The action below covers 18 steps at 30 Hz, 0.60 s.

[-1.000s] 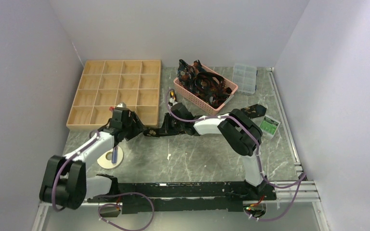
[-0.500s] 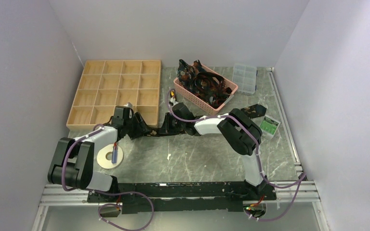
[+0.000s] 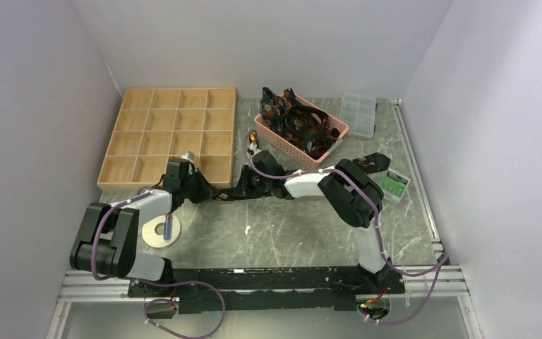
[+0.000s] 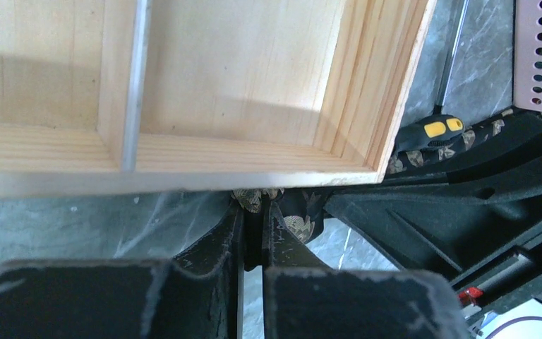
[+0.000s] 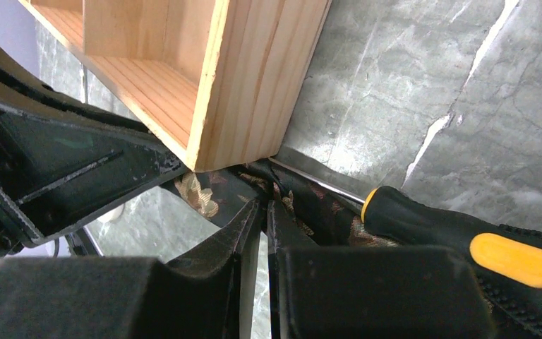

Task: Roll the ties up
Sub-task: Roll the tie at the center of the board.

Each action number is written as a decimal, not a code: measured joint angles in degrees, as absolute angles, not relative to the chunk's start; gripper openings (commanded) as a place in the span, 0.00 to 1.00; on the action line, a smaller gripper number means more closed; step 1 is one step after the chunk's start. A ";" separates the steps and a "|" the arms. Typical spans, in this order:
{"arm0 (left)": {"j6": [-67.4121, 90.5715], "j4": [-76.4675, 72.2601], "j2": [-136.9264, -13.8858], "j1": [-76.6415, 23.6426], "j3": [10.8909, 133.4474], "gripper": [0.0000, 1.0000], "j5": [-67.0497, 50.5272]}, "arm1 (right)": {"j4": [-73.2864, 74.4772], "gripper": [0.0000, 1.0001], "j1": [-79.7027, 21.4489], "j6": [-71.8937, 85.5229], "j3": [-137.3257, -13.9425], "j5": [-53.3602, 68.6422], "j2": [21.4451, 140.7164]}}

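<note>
Left hand [image 4: 256,215]: fingers pressed together on the tie [image 4: 294,227], which lies on the counter [image 4: 56,226] between both hands. Right hand [image 5: 265,206]: clamped on the same tie. Wooden tray [image 4: 183,159] corner just beside both fingertips. Screwdriver [image 5: 459,244] touching the tie beside the right hand. Farther off, pink basket [image 3: 286,145] holds more ties [image 3: 303,123].

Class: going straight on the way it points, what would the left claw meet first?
Probably the counter top, just under the tie pinched in the left claw; depth is unclear.
</note>
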State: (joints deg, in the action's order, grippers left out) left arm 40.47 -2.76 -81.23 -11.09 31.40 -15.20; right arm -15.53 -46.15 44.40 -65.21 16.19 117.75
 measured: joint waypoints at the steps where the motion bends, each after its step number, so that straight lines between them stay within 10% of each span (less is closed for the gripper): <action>1: 40.84 -3.05 -80.64 -11.07 30.83 0.03 -15.20 | -15.51 0.14 -46.15 44.40 -65.28 16.19 117.78; 10: 45.50 0.16 -69.38 -11.38 23.59 0.03 -12.19 | -15.90 0.38 -46.48 44.56 -65.58 15.99 117.49; 18: 47.92 7.90 -63.31 -11.73 23.57 0.03 -6.13 | -12.67 0.37 -47.22 42.13 -61.84 11.16 111.00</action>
State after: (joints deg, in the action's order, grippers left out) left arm 47.92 7.90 -63.31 -11.73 23.57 -6.13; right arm -12.67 -47.22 42.13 -61.84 11.16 111.00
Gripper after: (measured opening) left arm 0.110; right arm 0.378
